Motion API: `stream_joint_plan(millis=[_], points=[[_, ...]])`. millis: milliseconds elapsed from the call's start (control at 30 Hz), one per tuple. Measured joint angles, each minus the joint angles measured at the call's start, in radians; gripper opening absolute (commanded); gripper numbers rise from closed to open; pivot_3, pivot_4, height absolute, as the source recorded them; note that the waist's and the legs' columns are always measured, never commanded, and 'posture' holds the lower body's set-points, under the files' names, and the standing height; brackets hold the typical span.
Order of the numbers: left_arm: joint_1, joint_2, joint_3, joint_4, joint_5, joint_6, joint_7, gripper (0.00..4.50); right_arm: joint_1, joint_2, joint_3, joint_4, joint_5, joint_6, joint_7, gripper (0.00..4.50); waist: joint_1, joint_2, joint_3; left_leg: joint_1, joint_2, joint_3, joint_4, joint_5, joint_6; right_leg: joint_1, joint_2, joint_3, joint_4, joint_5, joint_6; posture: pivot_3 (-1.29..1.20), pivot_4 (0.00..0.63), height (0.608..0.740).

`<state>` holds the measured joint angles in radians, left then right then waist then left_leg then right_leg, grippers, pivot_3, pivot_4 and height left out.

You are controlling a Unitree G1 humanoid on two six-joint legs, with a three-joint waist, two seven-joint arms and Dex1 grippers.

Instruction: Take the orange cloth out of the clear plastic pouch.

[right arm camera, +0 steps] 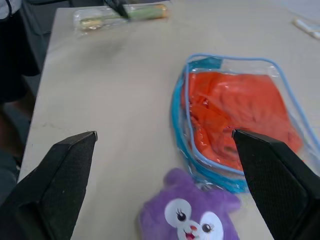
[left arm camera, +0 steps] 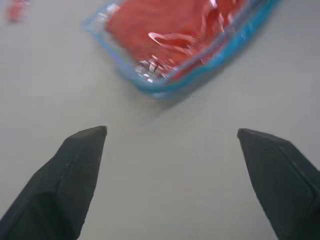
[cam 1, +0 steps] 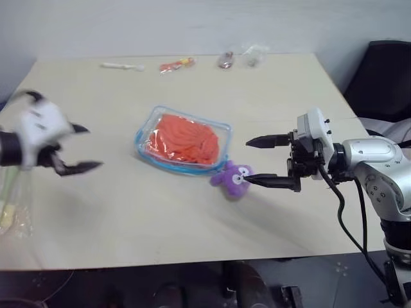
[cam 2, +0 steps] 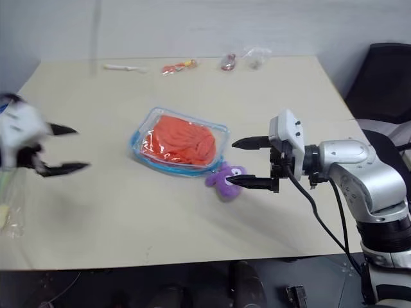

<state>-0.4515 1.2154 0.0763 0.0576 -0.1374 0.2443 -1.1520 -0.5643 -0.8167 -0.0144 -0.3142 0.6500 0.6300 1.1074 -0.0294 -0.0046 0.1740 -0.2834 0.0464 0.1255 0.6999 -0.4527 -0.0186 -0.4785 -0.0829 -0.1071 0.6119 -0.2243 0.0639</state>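
Note:
The clear plastic pouch (cam 1: 142, 136) with light blue trim lies flat near the table's middle, and the orange cloth (cam 1: 186, 138) is inside it. My left gripper (cam 1: 90, 147) hovers to the pouch's left, blurred, pointing toward it. In the left wrist view its fingers (left arm camera: 80, 165) stand wide open and empty, with the pouch (left arm camera: 155, 87) just ahead. My right gripper (cam 1: 247, 161) is open to the pouch's right, pointing left, its lower finger close to a small purple plush toy (cam 1: 232, 178). The right wrist view shows the cloth (right arm camera: 235, 115) and the plush (right arm camera: 187, 215) between the open fingers.
Along the far edge lie a white stick-like item (cam 1: 122, 65), a red-orange packet (cam 1: 176, 64) and two small crinkled clear bags (cam 1: 255, 54). A clear bag with something yellow-green (cam 1: 13, 205) sits at the left edge. A black chair (cam 1: 385, 77) stands at the right.

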Motion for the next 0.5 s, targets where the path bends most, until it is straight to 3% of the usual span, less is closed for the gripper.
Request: stream_joint_plan(millis=[100, 267, 500], points=[[-0.277, -0.13, -0.247, 0.333, 0.215, -0.29, -0.044, 4.47, 0.057, -0.014, -0.052, -0.059, 0.007, 0.025, -0.05, 4.5, -0.001, -0.002, 0.001, 0.0, 0.0, -0.002, 0.001, 0.0, 0.0, 0.001, 0.001, 0.0, 0.0, 0.0, -0.001, 0.0, 0.15, 0.74], [-0.614, -0.349, -0.42, 0.824, 0.434, -0.582, 0.061, 4.47, 0.172, -0.036, -0.137, -0.178, 0.05, 0.086, -0.131, 4.5, 0.006, -0.007, 0.0, -0.001, 0.0, -0.005, 0.009, -0.003, 0.007, 0.003, 0.001, 0.0, 0.0, 0.002, 0.001, 0.0, 0.15, 0.74], [-0.775, -0.464, -0.521, 1.114, 0.601, -0.808, 0.23, 4.47, 0.237, -0.046, -0.22, -0.27, 0.107, 0.143, -0.224, 4.5, 0.003, -0.007, 0.0, -0.001, -0.001, -0.004, 0.015, -0.006, 0.013, 0.003, 0.0, 0.0, -0.002, 0.004, 0.004, 0.0, 0.15, 0.74]])
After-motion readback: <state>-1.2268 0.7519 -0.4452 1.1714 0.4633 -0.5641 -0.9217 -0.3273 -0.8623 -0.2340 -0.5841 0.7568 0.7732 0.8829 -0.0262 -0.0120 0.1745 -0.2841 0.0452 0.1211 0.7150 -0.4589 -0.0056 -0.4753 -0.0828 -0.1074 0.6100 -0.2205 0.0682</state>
